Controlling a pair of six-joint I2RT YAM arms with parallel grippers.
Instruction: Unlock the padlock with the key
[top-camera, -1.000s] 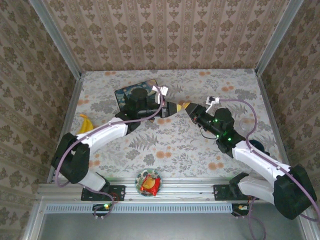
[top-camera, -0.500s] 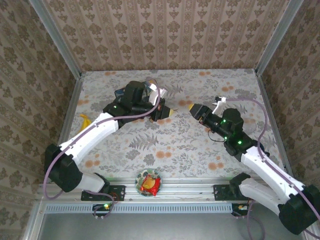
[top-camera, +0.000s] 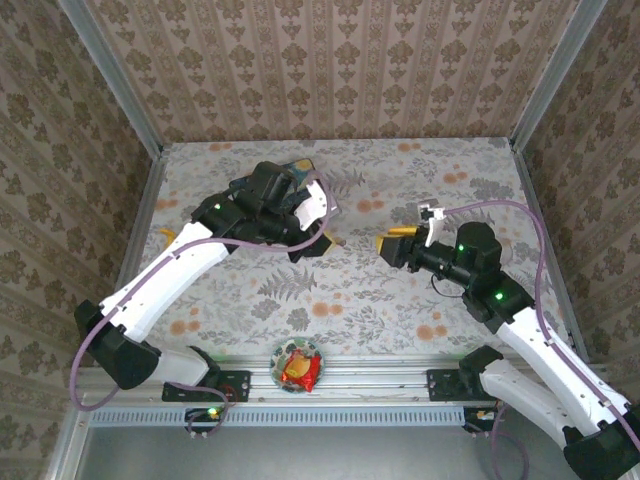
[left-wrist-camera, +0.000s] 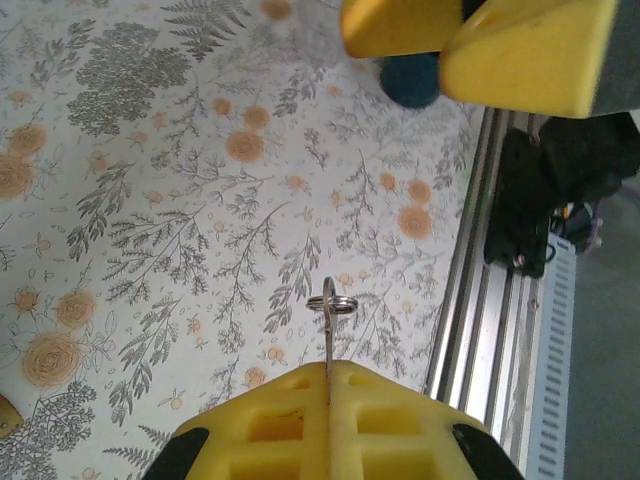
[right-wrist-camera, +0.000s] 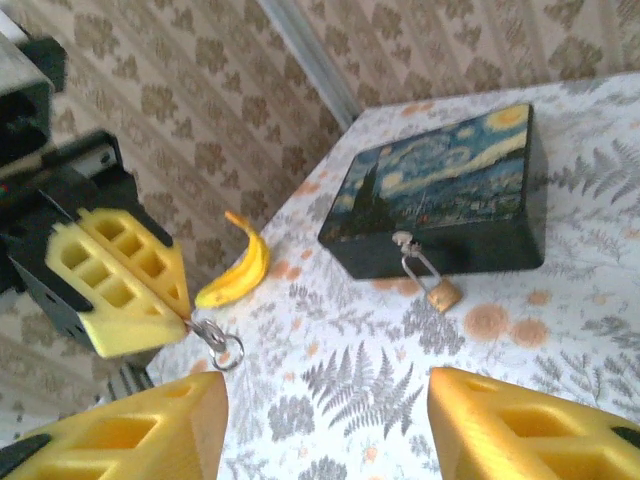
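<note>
Since a second ago the two arms have drawn apart: their tips, which nearly met over the middle of the worktop (top-camera: 400, 300), now stand with a gap between them, and the right tool (right-wrist-camera: 325, 385) has spread its jaws wide with nothing between them.

Nearest, at the metal rail along the front edge, sits a small dish (top-camera: 298, 365) with something red and yellow in it. Beyond it lies bare floral worktop, and above that the two tools face each other.

The left tool (left-wrist-camera: 328, 378) is clamped tight on the key (left-wrist-camera: 328, 347); the thin blade comes out from between the yellow pads and ends in a small wire ring (left-wrist-camera: 338, 304) hanging in the air. In the left wrist view the right tool's two yellow fingers (left-wrist-camera: 530, 50) stand opposite. A dark blue round thing (left-wrist-camera: 410, 82) lies past them, near the rail.

Farther back on the left a banana (right-wrist-camera: 240, 265) lies close to the side wall. Just beyond it stands the painted tin box (right-wrist-camera: 440, 190), lid down. The padlock (right-wrist-camera: 441, 291) hangs by its thin shackle from the latch on the tin's front wall, its brass body tilted and resting at the foot of that wall. Seen from the right wrist it is in plain view, with only patterned worktop before it; the key is off to the left, well apart from it. From above, the left arm crosses over the tin and hides most of it. Patterned walls (top-camera: 330, 60) close the back and sides.
</note>
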